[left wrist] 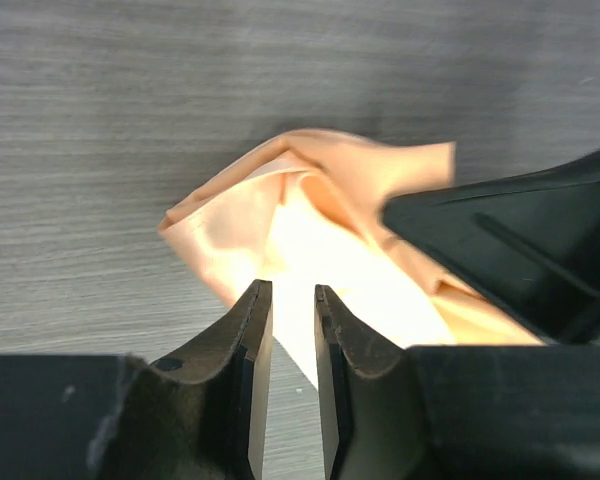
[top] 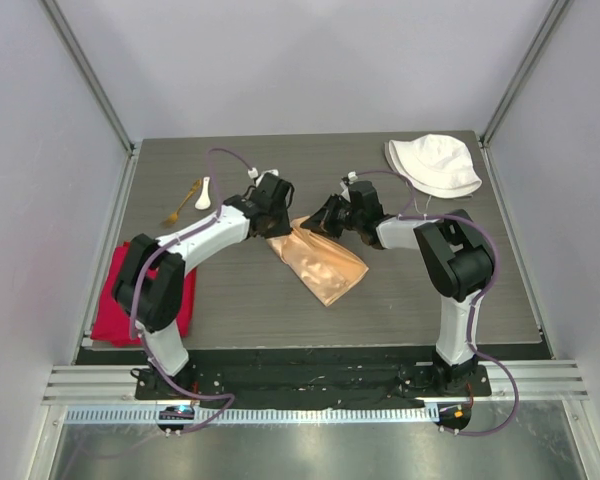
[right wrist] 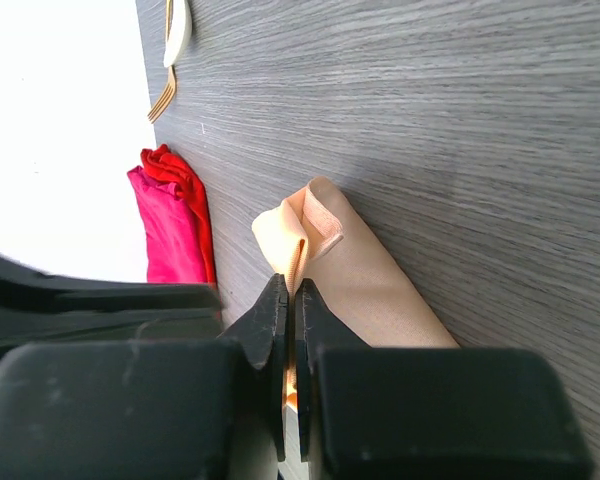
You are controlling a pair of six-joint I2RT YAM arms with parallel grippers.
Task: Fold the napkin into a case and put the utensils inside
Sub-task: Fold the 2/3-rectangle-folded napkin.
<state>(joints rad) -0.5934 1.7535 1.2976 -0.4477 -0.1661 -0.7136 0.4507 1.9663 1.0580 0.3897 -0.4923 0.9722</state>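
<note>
Black arm bases on a metal rail, bottom edge of the top view, nearest the camera; dark grey wood-grain table (top: 430,290) beyond them. Bright red crumpled cloth (top: 108,295), left edge of the table, partly under the left arm's elbow. Thin gold metal fork (top: 180,207) and small white short-handled spoon (top: 204,195), upper left, lying just beside each other and well apart from the cloth work. Left gripper (top: 277,222), centre, tips down at the napkin's upper-left end; in its wrist view the fingers stand slightly parted with a narrow gap and nothing pinched between them. Thin peach-orange napkin (top: 320,262) with a slight sheen, centre of the table, a loosely folded, rumpled long shape rather than a neat case; long axis from upper left to lower right, upper end between the two grippers. Right gripper (top: 327,217), just right of centre, jaws pressed together on an edge of the napkin at that upper end. White fabric bucket hat (top: 435,165), upper right, untouched. Judgement: folding unfinished; the napkin lies directly ahead of the left fingertips while the right pins it, so the left is free to re-grip, and it is also the arm nearer the utensils.
</note>
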